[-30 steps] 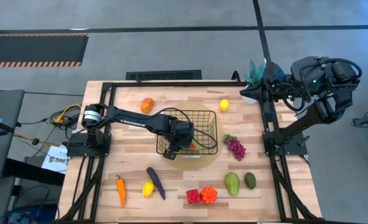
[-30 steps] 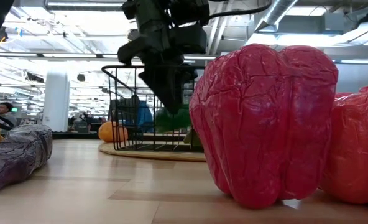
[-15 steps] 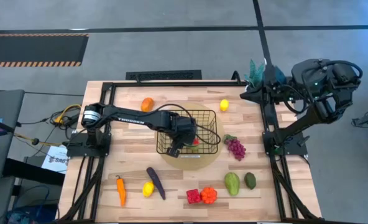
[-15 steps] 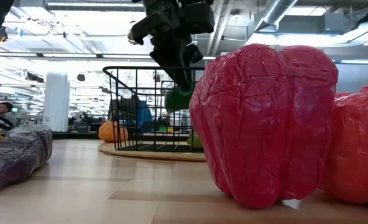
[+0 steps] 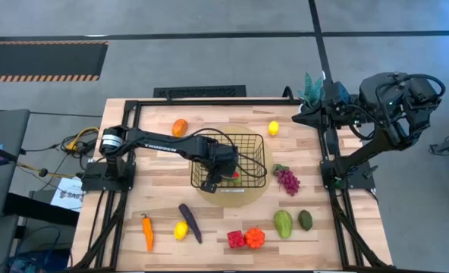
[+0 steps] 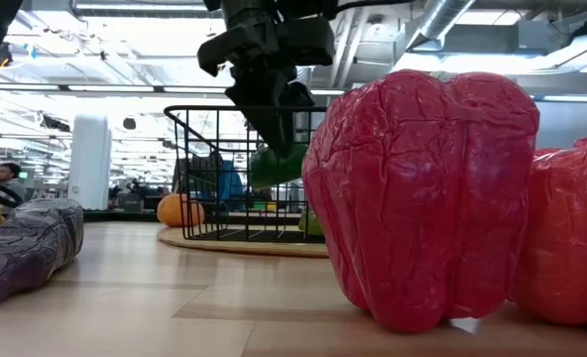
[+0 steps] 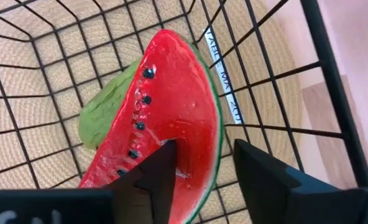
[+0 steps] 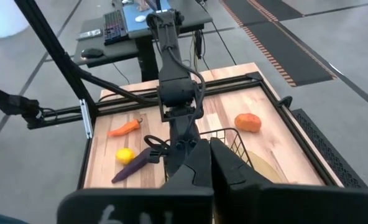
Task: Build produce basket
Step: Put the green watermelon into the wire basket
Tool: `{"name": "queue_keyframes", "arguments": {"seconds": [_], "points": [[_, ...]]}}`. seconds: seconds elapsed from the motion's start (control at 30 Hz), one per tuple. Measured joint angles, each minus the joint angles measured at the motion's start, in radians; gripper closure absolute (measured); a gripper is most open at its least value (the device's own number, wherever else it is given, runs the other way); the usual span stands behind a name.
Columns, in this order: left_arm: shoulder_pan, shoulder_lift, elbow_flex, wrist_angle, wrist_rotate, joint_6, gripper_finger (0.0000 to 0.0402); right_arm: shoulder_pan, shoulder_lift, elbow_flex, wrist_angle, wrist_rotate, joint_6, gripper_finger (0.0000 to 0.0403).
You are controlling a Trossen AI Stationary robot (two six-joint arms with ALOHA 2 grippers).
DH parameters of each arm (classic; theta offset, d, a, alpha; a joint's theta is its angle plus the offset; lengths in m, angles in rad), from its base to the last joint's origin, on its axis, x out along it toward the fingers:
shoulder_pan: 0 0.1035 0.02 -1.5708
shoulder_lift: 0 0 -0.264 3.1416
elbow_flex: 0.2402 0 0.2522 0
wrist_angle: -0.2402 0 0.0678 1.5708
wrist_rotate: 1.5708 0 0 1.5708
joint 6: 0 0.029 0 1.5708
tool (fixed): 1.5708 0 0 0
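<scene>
1. Watermelon slice (image 7: 165, 118) sits between the left gripper (image 5: 223, 171) fingers, one finger (image 7: 156, 177) over the red flesh, the other (image 7: 258, 177) on the rind side; jaws narrowly apart and opening.
2. Slice is held inside the black wire basket (image 5: 253, 142), rind edge to the side, over a green piece (image 7: 103, 112) on the basket floor.
3. In the low view the left gripper (image 6: 274, 109) points down into the basket (image 6: 189, 169), green showing at its tips.
4. Left arm reaches from its base at the table's left edge across to the basket, wrist bent downward over the basket's middle.
5. Basket stands on the round tan mat (image 5: 228, 199), near table centre.
6. Right gripper (image 5: 304, 115) is parked at the table's far right corner beside the potted plant (image 5: 312, 85); its fingers (image 8: 224, 165) lie together, nothing held.
7. Loose produce on the table: orange (image 5: 179, 127) and lemon (image 5: 273, 127) on the far side; grapes (image 5: 287, 180) right of the basket.
8. Near edge: carrot (image 5: 147, 231), second lemon (image 5: 180, 230), eggplant (image 5: 189, 222), red pepper (image 5: 235, 239), orange pepper (image 5: 255, 237), two avocados (image 5: 284, 223).
9. Low view: the red pepper (image 6: 422, 198) fills the foreground, the eggplant (image 6: 26, 248) at the left.
</scene>
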Motion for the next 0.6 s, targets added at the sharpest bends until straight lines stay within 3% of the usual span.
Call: {"name": "queue_keyframes", "arguments": {"seconds": [0.23, 0.4, 0.6], "points": [[0.0, 0.007, 0.0, -0.008, -0.043, 0.028, 0.0197, 0.0, 0.0, 0.0, 0.0, 0.0, 0.024, 0.0401], [0.007, 0.008, -0.009, -0.029, 0.031, 0.031, 0.0192, 0.0, 0.0, 0.0, 0.0, 0.001, 0.026, 0.0399], [0.015, 0.008, -0.053, -0.042, 0.036, 0.026, 0.0191, 0.0, 0.0, 0.0, 0.0, 0.001, 0.026, 0.04]]}}
